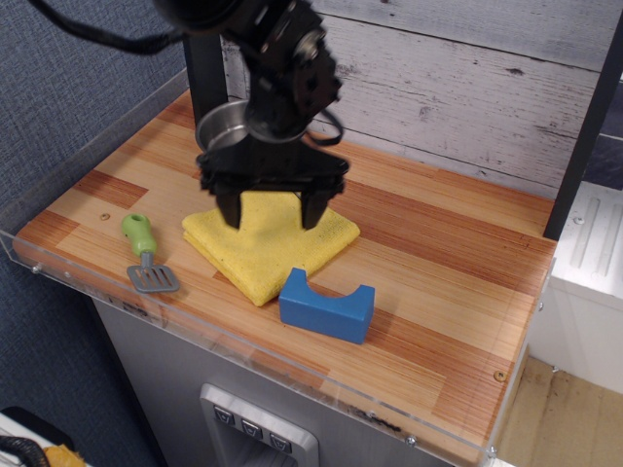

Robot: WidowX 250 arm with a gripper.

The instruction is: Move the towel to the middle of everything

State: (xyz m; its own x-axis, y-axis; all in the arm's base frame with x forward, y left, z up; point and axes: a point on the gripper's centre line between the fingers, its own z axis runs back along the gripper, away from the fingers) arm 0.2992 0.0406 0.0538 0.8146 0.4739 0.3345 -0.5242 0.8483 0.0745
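Observation:
The bright yellow towel (265,248) lies flat on the wooden table, between the steel pan (216,129) behind it, the green-handled spatula (146,255) to its left and the blue notched block (326,305) at its front right, whose corner touches the towel's edge. My gripper (273,216) hangs just above the towel's back half with its two black fingers (232,209) spread wide and nothing between them. The arm hides most of the pan.
A clear plastic rim (88,146) runs along the left and front table edges. A plank wall (467,88) stands behind. Bare wooden tabletop (458,282) stretches to the right of the block.

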